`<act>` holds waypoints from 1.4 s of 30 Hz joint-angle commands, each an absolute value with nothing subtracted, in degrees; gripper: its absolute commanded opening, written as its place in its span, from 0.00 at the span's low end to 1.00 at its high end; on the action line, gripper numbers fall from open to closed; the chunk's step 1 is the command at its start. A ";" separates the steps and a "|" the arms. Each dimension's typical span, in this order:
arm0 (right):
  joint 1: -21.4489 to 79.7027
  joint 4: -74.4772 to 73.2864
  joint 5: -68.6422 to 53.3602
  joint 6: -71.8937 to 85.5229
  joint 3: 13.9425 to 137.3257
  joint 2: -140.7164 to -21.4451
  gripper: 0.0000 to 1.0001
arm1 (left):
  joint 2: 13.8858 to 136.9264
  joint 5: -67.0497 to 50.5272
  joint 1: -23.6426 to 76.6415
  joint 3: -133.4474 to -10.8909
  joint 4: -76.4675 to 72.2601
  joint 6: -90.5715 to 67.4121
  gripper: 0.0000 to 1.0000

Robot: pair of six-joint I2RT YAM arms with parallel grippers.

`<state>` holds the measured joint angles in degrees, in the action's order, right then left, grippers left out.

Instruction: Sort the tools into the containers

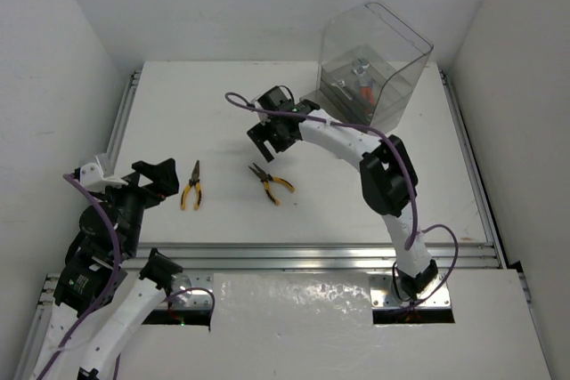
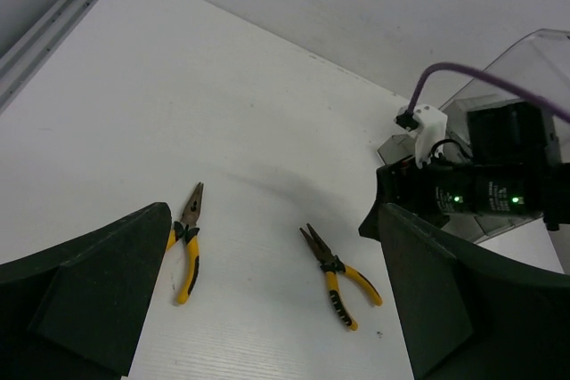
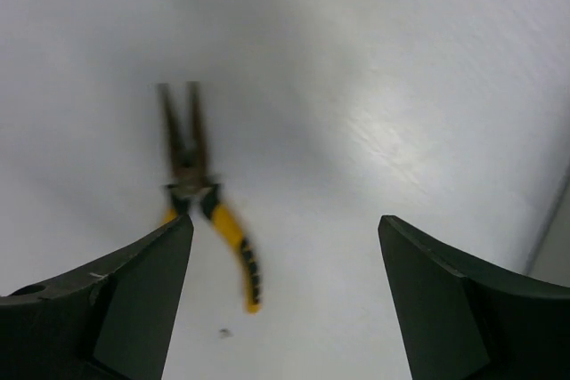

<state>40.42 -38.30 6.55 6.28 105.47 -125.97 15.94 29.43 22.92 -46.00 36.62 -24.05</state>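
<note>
Two yellow-handled pliers lie on the white surface, apart from each other: the left pliers and the right pliers, both toward the near side. One transparent box stands in the far right corner, close to the right rail. Inside it are grey trays with some small items that I cannot name. The left claw is spread wide and holds nothing; it hovers just to the left of the left pliers. The right claw is also spread wide and holds nothing, above the surface between the box and the right pliers. Bare white surface runs from the pliers to the left rail and to the far edge.
</note>
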 commanded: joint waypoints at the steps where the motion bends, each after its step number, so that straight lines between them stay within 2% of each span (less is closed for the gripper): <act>1: 41.83 -39.28 -10.19 10.28 105.37 -124.89 0.84 | 16.08 30.23 23.38 -46.05 34.98 -23.82 1.00; 5: 43.77 -41.04 -11.43 8.70 110.20 -131.11 0.80 | 16.17 30.50 23.38 -46.14 35.16 -23.99 1.00; 13: 46.31 -45.52 -5.55 6.51 117.33 -138.95 0.68 | 15.47 30.59 23.38 -46.05 35.16 -24.08 1.00; 14: 46.58 -45.70 -4.49 6.24 117.33 -139.30 0.60 | 15.38 30.50 23.38 -46.14 35.07 -24.00 1.00; 16: 47.11 -46.23 -2.99 6.15 117.42 -140.45 0.54 | 15.47 30.59 23.38 -46.05 35.16 -23.99 1.00; 17: 47.11 -46.32 -2.64 6.07 117.51 -140.71 0.46 | 15.47 30.67 23.38 -46.14 35.16 -24.08 1.00; 19: 47.11 -46.41 -3.16 5.89 117.42 -141.06 0.37 | 15.21 30.67 23.38 -46.14 35.24 -24.08 1.00; 20: 47.11 -46.75 -3.86 5.71 117.77 -141.41 0.23 | 15.12 30.67 23.38 -46.14 35.24 -24.08 1.00; 21: 47.11 -47.63 -3.95 5.71 118.73 -141.85 0.19 | 15.03 30.67 23.38 -46.14 35.16 -24.08 1.00; 25: 47.63 -47.90 -1.50 4.66 118.92 -141.33 0.19 | 14.94 30.76 23.38 -46.06 35.16 -24.08 1.00; 26: 47.90 -48.07 -0.10 4.22 118.83 -141.07 0.30 | 14.85 30.67 23.38 -46.14 35.24 -24.08 1.00; 27: 48.60 -48.16 0.09 3.17 118.31 -140.89 0.34 | 14.85 30.76 23.38 -46.06 35.24 -24.08 1.00; 29: 49.22 -48.25 3.93 2.29 118.04 -140.97 0.37 | 14.77 30.76 23.38 -46.06 35.24 -24.08 1.00; 30: 49.57 -48.51 4.56 1.85 118.30 -141.32 0.44 | 14.68 30.76 23.38 -46.05 35.16 -24.08 1.00; 31: 49.57 -48.69 4.66 1.85 118.47 -141.68 0.46 | 14.76 30.76 23.38 -46.14 35.16 -24.08 1.00; 33: 49.48 -48.69 4.40 1.93 118.83 -142.73 0.47 | 14.77 30.76 23.38 -46.06 35.24 -24.08 1.00; 36: 49.57 -48.34 4.66 2.20 119.27 -143.35 0.29 | 14.76 30.85 23.38 -46.06 35.24 -24.17 1.00; 37: 49.57 -47.99 4.57 2.28 119.18 -142.74 0.19 | 14.68 30.76 23.38 -46.05 35.24 -24.17 1.00; 40: 49.57 -44.22 2.56 1.93 116.47 -139.50 0.01 | 14.68 30.76 23.38 -46.06 35.24 -24.17 1.00; 42: 49.57 -37.49 0.54 1.32 110.17 -132.76 0.00 | 14.68 30.76 23.38 -46.14 35.24 -24.17 1.00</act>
